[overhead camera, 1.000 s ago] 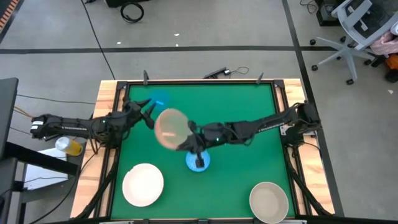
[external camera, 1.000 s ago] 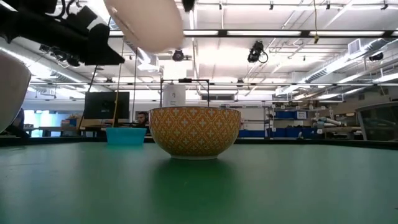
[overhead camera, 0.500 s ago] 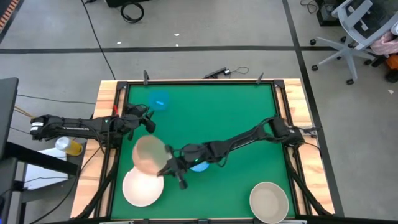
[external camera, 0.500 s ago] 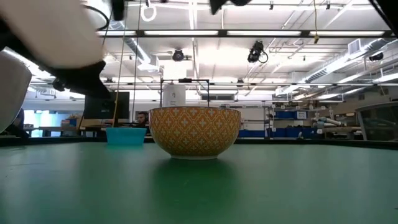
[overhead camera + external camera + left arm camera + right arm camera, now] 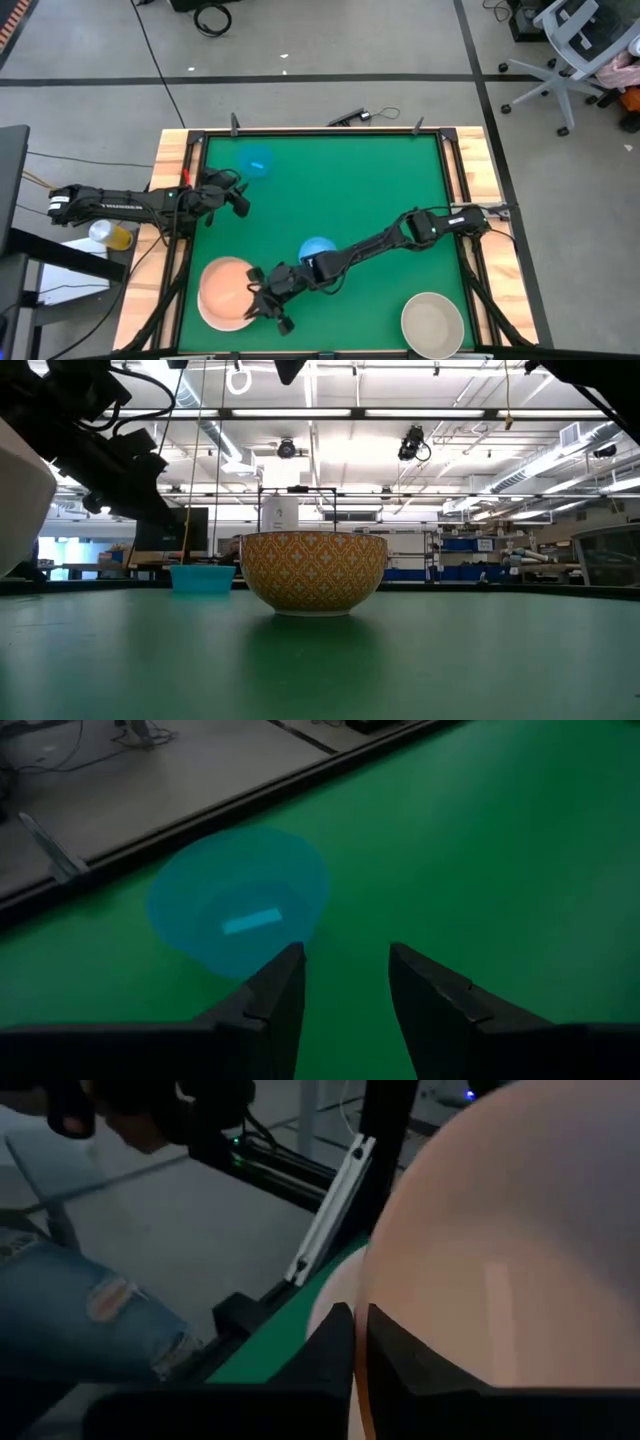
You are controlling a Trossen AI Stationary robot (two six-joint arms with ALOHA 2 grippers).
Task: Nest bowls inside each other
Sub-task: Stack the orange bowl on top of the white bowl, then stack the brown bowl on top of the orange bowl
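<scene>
A peach-orange bowl [image 5: 225, 288] hangs open side up above the large white bowl [image 5: 212, 322] at the table's near left. My right gripper [image 5: 265, 300] is shut on it at its right side. Under the right arm a blue bowl [image 5: 318, 247] stands on the table; its outside is yellow-patterned [image 5: 313, 572]. A second blue bowl [image 5: 238, 910] stands at the far left. My left gripper [image 5: 345, 982] hovers open just short of that bowl, with nothing between its fingers. A cream-beige bowl [image 5: 432, 325] stands at the near right. My right gripper pinches the peach-orange bowl's rim [image 5: 362, 1285] between its two fingers [image 5: 335, 1342], on the side facing the table's right. The fingers come from the right, slanting a little down. The bowl is still held over the white bowl.
Raised black rails [image 5: 172, 200] edge the green table. A yellow can [image 5: 112, 236] stands off the table to the left. A person's jeans-clad leg [image 5: 80, 1320] shows beyond the table's near edge. The far right of the mat is bare.
My right gripper has swept the peach-orange bowl from above the table's middle toward the near left corner and down. The bowl, tilted before, now hangs open side up over the white bowl. My left gripper has sunk a little and tipped downward.
</scene>
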